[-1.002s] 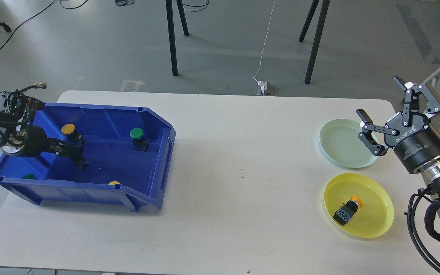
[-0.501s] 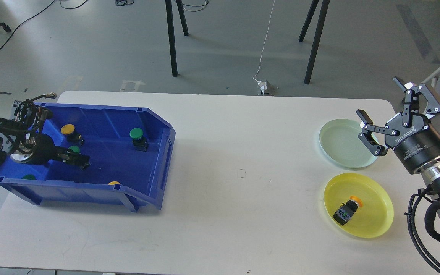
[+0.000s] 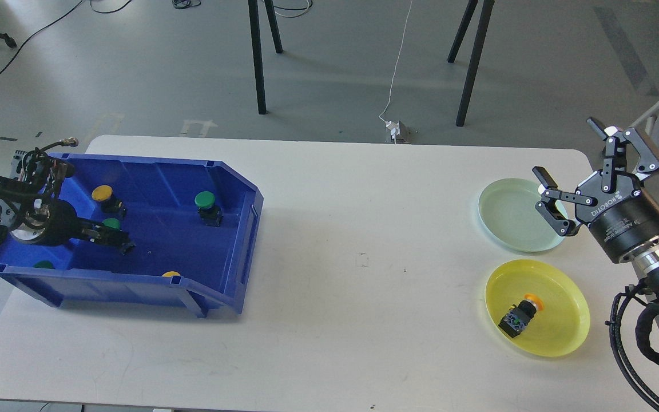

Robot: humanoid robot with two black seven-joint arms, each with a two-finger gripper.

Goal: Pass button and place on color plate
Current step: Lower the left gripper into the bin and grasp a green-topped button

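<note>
Head view: left end effector [image 3: 113, 239] in blue bin [image 3: 232, 189], open at green button [image 3: 111, 224]; right end effector [image 3: 570, 166] fingers apart above pale green plate [image 3: 504, 220].

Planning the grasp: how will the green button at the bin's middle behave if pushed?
The green button stands upright with a wide cap over a narrower black body, so it probably tips easily. Tipped, its round cap may let it roll. It looks rigid.

Bare table [image 3: 364, 229] between blue bin [image 3: 232, 240] and plates [image 3: 512, 214].
</note>
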